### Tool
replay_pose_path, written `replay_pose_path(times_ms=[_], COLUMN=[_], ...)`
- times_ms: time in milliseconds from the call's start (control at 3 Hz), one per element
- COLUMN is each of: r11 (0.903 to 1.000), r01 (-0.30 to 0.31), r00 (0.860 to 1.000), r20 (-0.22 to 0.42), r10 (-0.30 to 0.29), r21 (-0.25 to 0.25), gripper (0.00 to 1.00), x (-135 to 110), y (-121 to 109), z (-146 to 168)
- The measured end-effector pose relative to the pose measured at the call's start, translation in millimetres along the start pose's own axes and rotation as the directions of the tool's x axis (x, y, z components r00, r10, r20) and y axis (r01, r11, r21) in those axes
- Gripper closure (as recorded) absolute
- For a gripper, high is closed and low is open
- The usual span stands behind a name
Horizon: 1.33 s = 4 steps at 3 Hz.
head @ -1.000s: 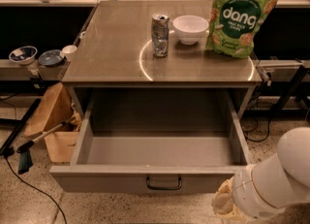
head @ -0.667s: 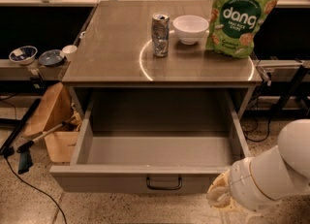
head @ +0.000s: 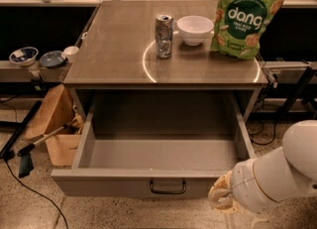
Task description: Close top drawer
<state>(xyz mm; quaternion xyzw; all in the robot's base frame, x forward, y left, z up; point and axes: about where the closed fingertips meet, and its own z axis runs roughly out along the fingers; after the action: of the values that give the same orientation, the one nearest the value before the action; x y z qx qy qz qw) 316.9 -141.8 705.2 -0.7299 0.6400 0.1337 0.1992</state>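
- Grey metal top drawer (head: 99,184) stands pulled far out of the cabinet, its front toward my camera and its inside in full view.
- Its dark loop handle (head: 168,188) sits at the middle of the front, untouched.
- My gripper (head: 219,199) is low at the right, just beside the right end of the drawer front, with the white arm (head: 277,173) behind it; I cannot tell whether it touches the front, but it is pressed together.
- On the tabletop (head: 109,54) I see a can (head: 164,35), a white bowl (head: 195,28) just right of it, and a green chip bag (head: 241,17) upright at the right.
- Left of the drawer, a cardboard box (head: 54,124) rests on the floor.
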Motion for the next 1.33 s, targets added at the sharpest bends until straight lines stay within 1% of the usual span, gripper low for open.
replay_pose_path(times_ms=[333, 667, 1000, 1333], r11=[0.9999, 0.9998, 0.9996, 0.9996], r01=[-0.016, -0.02, -0.012, -0.012], r00=[1.0, 1.0, 1.0, 1.0], r20=[-0.003, 0.003, 0.005, 0.005], r10=[0.016, 0.02, 0.012, 0.012], r21=[-0.002, 0.004, 0.025, 0.025], gripper=[1.0, 1.0, 1.0, 1.0], x=[3, 5, 6, 5], y=[1, -13, -42, -40], z=[11, 29, 45, 45])
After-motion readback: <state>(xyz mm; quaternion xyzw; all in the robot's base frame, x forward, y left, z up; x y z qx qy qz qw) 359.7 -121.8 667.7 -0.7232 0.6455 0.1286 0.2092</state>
